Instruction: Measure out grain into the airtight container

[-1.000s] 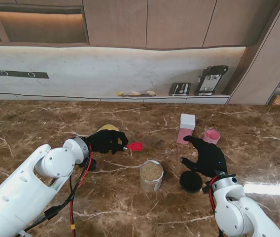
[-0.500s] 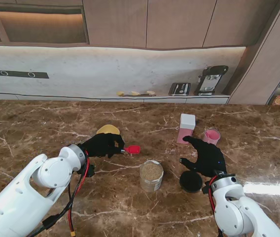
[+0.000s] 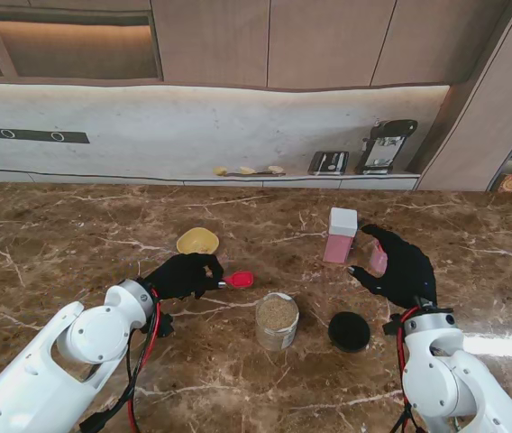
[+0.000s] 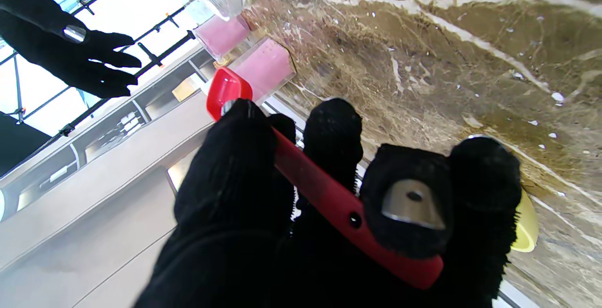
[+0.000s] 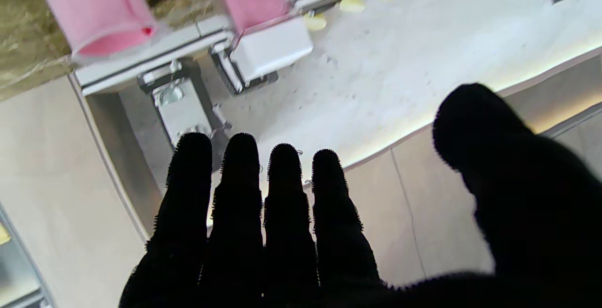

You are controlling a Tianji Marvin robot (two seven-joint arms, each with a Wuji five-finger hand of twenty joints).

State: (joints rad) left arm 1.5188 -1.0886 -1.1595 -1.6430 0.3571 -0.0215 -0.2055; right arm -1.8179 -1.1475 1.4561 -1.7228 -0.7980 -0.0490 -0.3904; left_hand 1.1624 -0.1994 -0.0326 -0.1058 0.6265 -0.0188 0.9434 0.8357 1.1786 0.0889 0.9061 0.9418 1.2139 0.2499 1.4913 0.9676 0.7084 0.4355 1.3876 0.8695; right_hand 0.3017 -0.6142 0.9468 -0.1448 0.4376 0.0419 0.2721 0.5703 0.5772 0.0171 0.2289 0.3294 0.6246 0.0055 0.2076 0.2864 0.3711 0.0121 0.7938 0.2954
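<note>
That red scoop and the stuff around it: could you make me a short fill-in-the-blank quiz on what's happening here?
1. The left robot hand grips the ____ scoop.
2. The glass jar holds ____.
3. The right robot hand is ____, holding nothing, beside the pink cup.
4. The black lid lies on the jar's ____ side.

Missing words: red; grain; open; right

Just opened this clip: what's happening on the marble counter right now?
The left hand grips a red plastic measuring scoop beside the open glass jar of grain. The right hand, open and empty, hovers by the pink cup and white-lidded pink container. A black round lid lies on the counter.
</note>
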